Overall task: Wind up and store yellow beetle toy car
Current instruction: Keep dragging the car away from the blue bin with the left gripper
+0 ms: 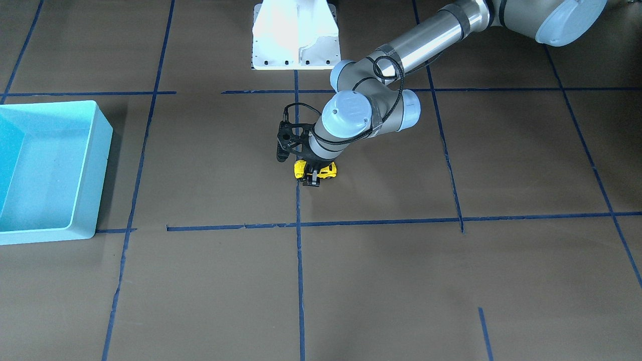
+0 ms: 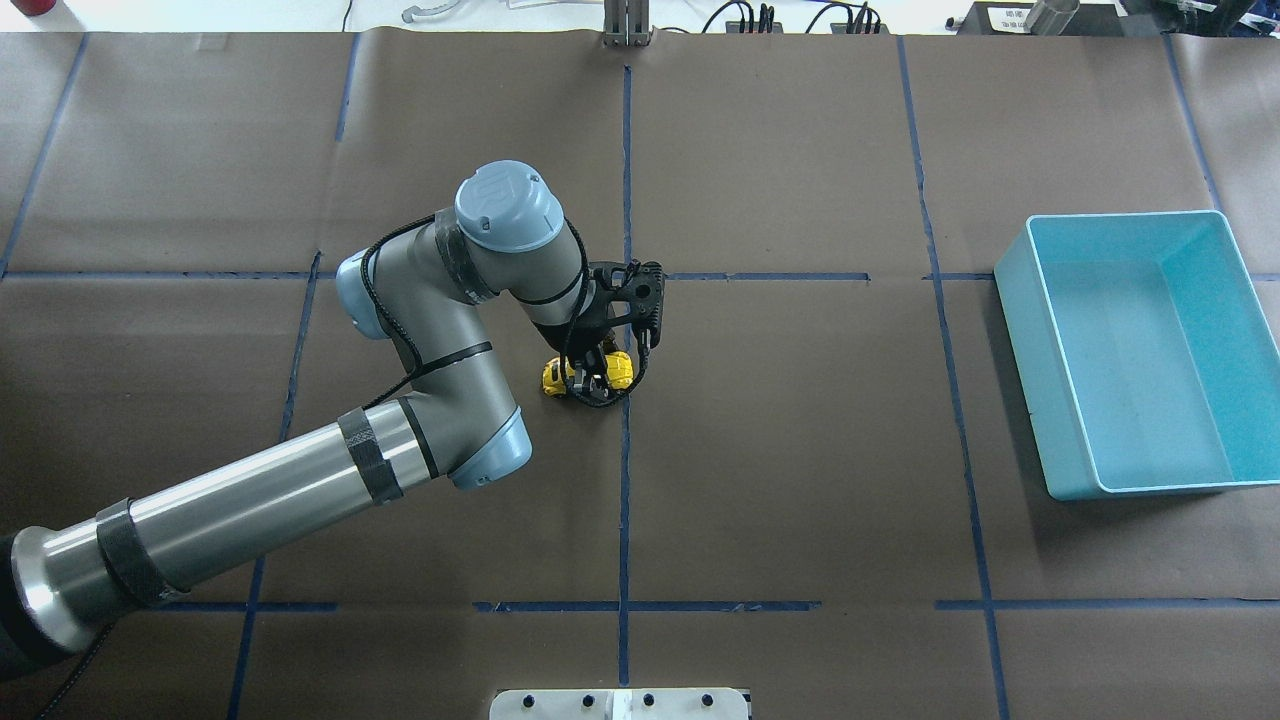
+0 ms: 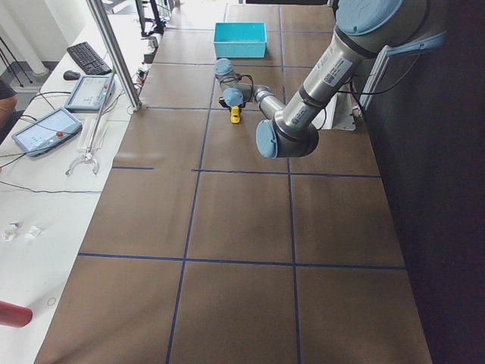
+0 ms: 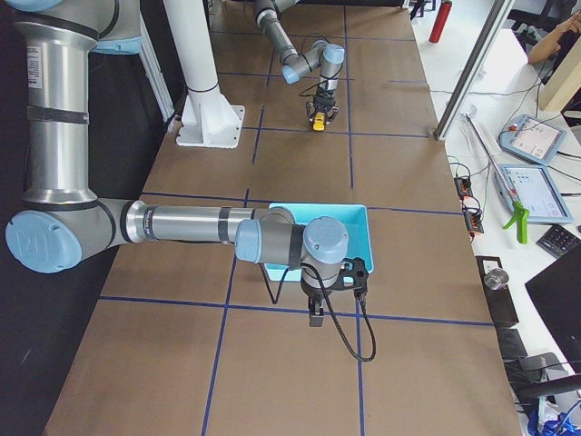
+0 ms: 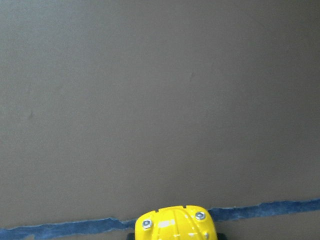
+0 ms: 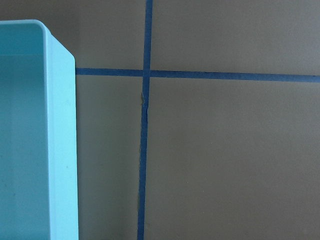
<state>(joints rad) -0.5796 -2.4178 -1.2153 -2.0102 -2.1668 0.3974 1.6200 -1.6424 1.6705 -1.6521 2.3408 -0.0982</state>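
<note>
Straddling the yellow beetle toy car (image 2: pixel 618 372) from above, the left arm's jaws stand one ahead of and one behind its body, and in the overhead and front-facing views they look clenched on its flanks, with yellow showing on either side of them. The car sits wheels-down on the desk (image 2: pixel 800 450) near the middle. Its long axis runs crosswise, from the robot's left to its right, and its rounded end rests on the blue tape line (image 2: pixel 625 480), pointing toward the light blue bin (image 2: pixel 1020 370) well away on the robot's right. The left arm (image 2: pixel 450 330) is thus the one on the car; the right arm (image 4: pixel 200 222) hangs just beside the bin, and I cannot tell whether its jaws are released or closed. Since the grip crosses the short axis, any winding drag would likely run along the long axis, back toward the robot's left. The car is tiny, glossy bright yellow and domed, and the left wrist view shows two small silver studs on its rounded end
</note>
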